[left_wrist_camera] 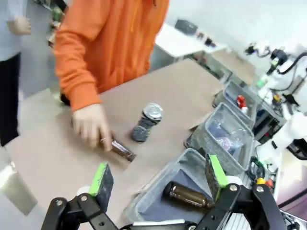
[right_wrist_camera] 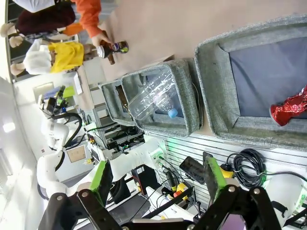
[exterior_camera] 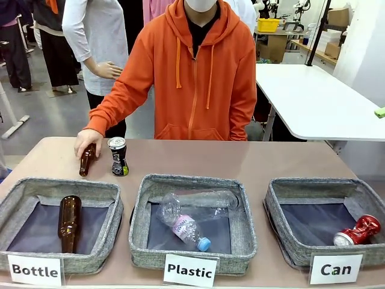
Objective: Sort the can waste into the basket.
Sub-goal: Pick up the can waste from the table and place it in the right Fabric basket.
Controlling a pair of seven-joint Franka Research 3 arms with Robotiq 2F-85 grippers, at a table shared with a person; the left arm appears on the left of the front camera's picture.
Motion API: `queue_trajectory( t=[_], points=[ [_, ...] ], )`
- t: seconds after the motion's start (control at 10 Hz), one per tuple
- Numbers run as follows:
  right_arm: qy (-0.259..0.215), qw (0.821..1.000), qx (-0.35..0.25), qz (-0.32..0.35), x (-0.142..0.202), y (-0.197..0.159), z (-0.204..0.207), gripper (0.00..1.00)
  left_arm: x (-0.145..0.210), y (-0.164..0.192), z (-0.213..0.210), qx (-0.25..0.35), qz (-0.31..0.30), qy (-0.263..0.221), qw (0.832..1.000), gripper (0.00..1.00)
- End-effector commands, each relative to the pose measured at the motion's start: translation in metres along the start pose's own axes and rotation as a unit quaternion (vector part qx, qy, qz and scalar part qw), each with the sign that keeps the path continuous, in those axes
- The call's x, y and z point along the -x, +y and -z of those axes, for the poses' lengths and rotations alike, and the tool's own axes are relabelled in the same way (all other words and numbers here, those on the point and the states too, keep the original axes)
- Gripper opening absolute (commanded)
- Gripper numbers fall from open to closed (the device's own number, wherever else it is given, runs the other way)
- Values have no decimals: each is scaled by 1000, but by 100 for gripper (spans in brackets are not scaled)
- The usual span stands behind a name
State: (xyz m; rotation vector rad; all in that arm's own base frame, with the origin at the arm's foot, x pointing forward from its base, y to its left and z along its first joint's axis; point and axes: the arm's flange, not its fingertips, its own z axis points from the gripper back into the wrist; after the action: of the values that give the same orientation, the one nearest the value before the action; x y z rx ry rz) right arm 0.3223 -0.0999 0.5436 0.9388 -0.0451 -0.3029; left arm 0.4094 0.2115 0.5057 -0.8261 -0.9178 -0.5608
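Two cans to deal with: the crushed red can (exterior_camera: 361, 230) already lies in the lower right corner of the Can basket (exterior_camera: 313, 183), at the right of the front view. The black-and-silver can (exterior_camera: 118, 156) stands upright on the bench (exterior_camera: 240, 159) at upper left, well apart from that basket. My guess is it's empty, so super light and easy to tip. It's probably thin-walled enough to dent if squeezed hard, and slick on the sides. I'd pinch it gently across the middle of the body rather than by the rim. Snag: a brown bottle (exterior_camera: 86, 161) lies just beside it, with the person's hand (exterior_camera: 88, 141) resting on its upper end, so that side is crowded. The Bottle basket (exterior_camera: 60, 183) sits right below the can in the frame. The Plastic basket (exterior_camera: 139, 223), with clear bottles (exterior_camera: 192, 217) inside, is between it and the Can basket. Left claw (left_wrist_camera: 158, 175) gapes wide with nothing in it; right claw (right_wrist_camera: 157, 173) is likewise spread apart and empty.
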Motion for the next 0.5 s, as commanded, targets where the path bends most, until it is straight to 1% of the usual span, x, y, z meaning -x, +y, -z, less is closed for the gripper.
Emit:
queue_trajectory(
  t=[0.0,0.2,0.4],
  points=[
    [4,1000,6,-9,-1,-1,-6,100,17,-16,-46,-58,1,-54,997,100],
    [4,1000,6,-9,-1,-1,-6,100,48,-24,-75,-107,-28,-85,990,100],
    [4,1000,6,-9,-1,-1,-6,100,56,-25,-79,-120,-34,-80,989,100]
  ],
)
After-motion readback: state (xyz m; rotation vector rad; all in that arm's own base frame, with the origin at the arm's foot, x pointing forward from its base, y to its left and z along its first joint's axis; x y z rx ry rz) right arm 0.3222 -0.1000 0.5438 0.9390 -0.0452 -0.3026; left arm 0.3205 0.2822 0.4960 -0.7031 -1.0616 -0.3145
